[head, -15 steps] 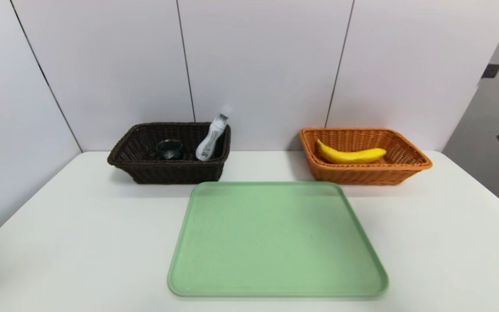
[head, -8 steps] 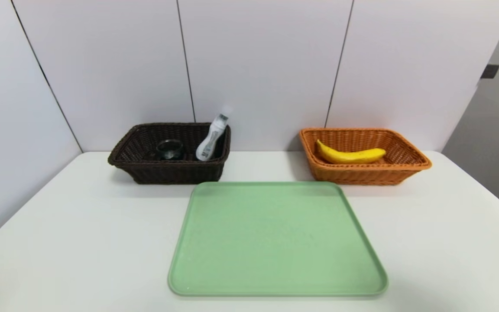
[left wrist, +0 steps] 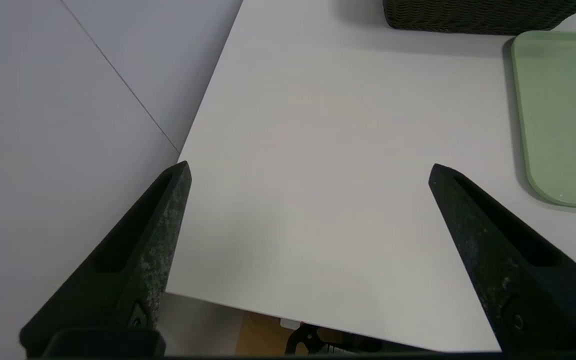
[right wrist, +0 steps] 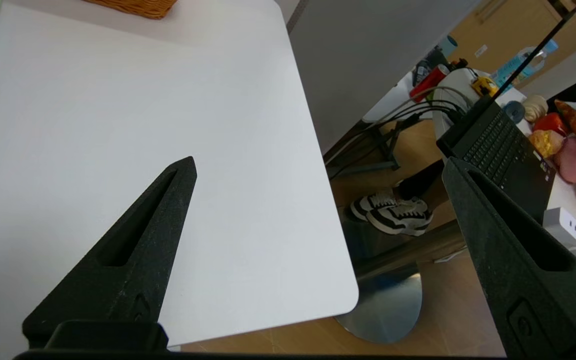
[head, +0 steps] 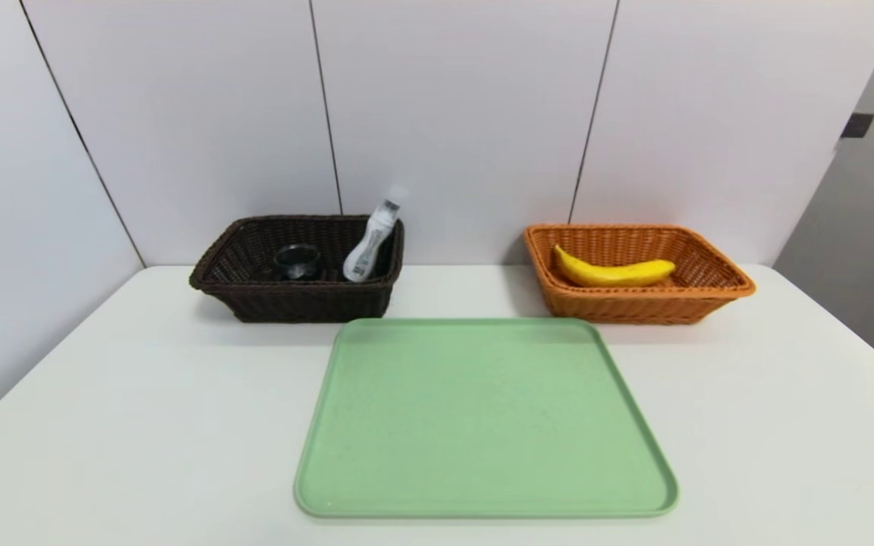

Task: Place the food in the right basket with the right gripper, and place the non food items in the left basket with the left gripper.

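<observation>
"So, where has everything ended up on the worktop (head: 164,394)?"

"The banana (head: 613,273) lies in the orange wicker basket (head: 646,307), near the worktop's far edge, towards its right corner."

"And the dark brown basket (head: 308,303)?"

"Near the far edge too, on the left side. A dark-looking cup (head: 297,262) sits inside, and a white bottle (head: 369,246) leans up past the rim at the basket's right end."

"What's between them?"

"A green tray (head: 486,417), nearer the front, its far corners close to both baskets."

"How about the left gripper (left wrist: 310,162)?"

"Over the worktop's left side near the front edge, jaws spread wide, nothing held."

"And the right gripper (right wrist: 320,160)?"

"By the worktop's right edge, towards the front corner. Its jaws are wide apart as well, with nothing in them."
</observation>
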`<move>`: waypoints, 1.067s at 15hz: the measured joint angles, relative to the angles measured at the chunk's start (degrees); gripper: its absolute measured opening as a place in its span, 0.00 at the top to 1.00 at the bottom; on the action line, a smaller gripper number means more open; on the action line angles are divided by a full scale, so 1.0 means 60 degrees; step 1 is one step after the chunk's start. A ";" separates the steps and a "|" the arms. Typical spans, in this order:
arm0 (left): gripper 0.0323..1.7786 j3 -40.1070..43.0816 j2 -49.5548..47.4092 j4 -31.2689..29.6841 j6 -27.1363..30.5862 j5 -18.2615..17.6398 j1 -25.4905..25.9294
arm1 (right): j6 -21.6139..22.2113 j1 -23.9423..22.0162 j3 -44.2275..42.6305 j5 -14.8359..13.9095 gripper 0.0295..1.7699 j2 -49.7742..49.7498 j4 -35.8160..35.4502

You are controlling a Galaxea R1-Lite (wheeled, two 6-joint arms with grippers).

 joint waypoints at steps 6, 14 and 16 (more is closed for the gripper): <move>0.05 0.1392 -0.1741 -0.0024 0.0354 -0.0061 0.0571 | 0.0583 -0.0043 0.1038 -0.0161 0.04 -0.1654 0.0018; 0.05 0.2318 -0.2710 -0.0069 0.0656 -0.0524 0.1014 | 0.0675 0.0469 0.0646 -0.0138 0.04 -0.2164 0.1438; 0.05 0.2599 -0.2849 -0.0079 0.0742 -0.0685 0.1022 | 0.0900 0.0610 0.0638 -0.0138 0.04 -0.2379 0.1534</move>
